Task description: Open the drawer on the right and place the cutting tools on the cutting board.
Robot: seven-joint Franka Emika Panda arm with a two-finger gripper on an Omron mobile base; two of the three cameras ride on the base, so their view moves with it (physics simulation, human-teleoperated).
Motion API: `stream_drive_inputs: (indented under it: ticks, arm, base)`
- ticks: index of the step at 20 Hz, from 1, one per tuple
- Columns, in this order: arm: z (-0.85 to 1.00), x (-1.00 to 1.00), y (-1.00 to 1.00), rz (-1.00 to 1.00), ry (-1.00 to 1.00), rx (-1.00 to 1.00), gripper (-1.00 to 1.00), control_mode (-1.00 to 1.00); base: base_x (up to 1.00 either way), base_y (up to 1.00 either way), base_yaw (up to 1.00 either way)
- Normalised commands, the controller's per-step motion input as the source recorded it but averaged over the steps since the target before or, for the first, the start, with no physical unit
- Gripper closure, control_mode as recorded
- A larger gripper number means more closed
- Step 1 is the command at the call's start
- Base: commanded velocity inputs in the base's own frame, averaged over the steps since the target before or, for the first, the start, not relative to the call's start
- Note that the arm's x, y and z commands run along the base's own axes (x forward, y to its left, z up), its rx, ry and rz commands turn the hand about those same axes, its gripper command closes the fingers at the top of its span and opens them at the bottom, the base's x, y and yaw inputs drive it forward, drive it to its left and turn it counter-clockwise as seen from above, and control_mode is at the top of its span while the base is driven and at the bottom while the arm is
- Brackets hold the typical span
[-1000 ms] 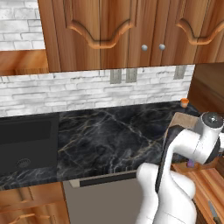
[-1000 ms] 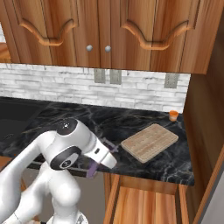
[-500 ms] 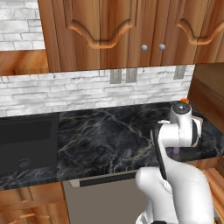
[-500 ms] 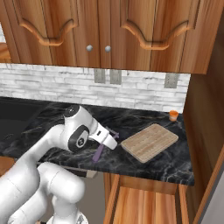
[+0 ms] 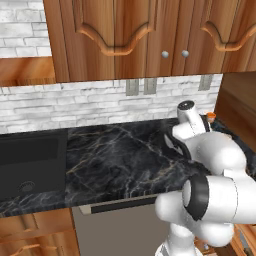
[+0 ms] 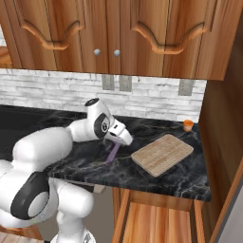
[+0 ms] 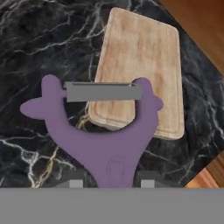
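My gripper (image 6: 119,139) is shut on a cutting tool, a purple Y-shaped peeler (image 7: 103,140) with a grey blade across its fork. The peeler (image 6: 113,152) hangs just above the black counter, a short way left of the cutting board (image 6: 163,154). In the hand view the light tan cutting board (image 7: 140,65) lies past the blade, and my two fingertips (image 7: 76,183) clamp the handle's end. The drawer (image 6: 156,223) stands pulled out below the counter's right end, its orange-wood inside showing. In the left base view my own arm hides the hand.
A small orange cup (image 6: 188,125) stands at the back right corner by the wooden side wall (image 6: 223,142). A dark sink (image 5: 30,165) is set into the counter's left. Upper cabinets (image 6: 118,33) hang above the brick backsplash. The open drawer juts out to the right of the base.
My arm has swung up from low beside the counter's front edge and reached over the counter, carrying the purple peeler toward the cutting board. The board and cup have not moved.
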Motion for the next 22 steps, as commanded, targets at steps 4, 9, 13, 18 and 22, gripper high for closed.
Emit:
stream_drive_inputs:
  ticks: [4,9,13,18,22]
  arm:
    - [0.01,0.73,-0.52,0.00,0.25,0.13,1.00,-1.00]
    - [-0.03,0.51,-0.78,-0.02,0.17,0.30,1.00,-1.00]
    - [-0.09,0.07,-0.11,-0.01,0.05,0.06,1.00,-1.00]
    - [-0.33,0.06,-0.20,0.00,0.00,0.00,1.00,-1.00]
    - [-0.45,0.04,-0.32,0.00,0.00,0.00,1.00,-1.00]
  base:
    - [0.00,0.00,0.00]
    - [0.00,0.00,0.00]
    - [0.00,0.00,0.00]
    - [0.00,0.00,0.00]
    - [0.00,0.00,0.00]
